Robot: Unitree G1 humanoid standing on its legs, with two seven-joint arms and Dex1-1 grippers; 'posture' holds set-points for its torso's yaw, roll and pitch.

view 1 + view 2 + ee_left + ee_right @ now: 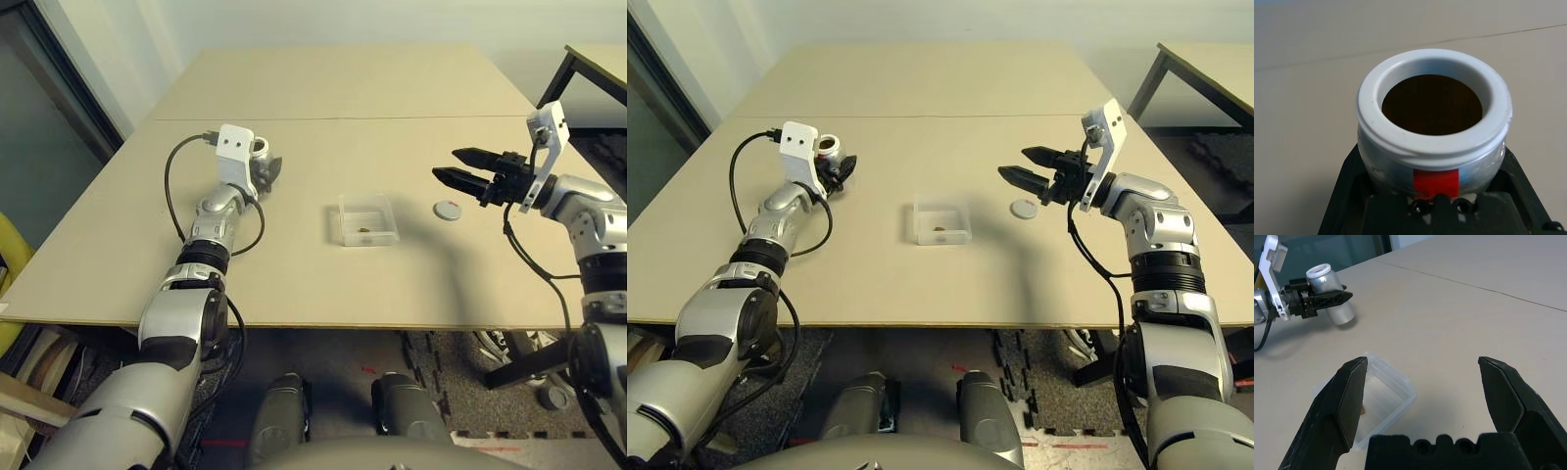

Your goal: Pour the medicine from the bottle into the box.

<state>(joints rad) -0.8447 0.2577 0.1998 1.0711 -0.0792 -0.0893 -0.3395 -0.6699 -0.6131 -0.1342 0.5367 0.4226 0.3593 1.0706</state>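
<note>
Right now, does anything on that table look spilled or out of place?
Nothing spilled. The pill lies inside the box, the cap lies flat beside it, and the left gripper holds the open bottle upright off to the side.

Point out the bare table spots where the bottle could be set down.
Free: the stretch between the bottle in the left gripper and the box; the near edge before the box; the far table. Crowded: between box and cap, under the open right gripper.

Bottle [1432, 147] base hidden within the left claw [1435, 205], its dark interior unreadable. Box [1382, 394] partly screened behind one right claw [1427, 396] finger [1347, 406].
</note>
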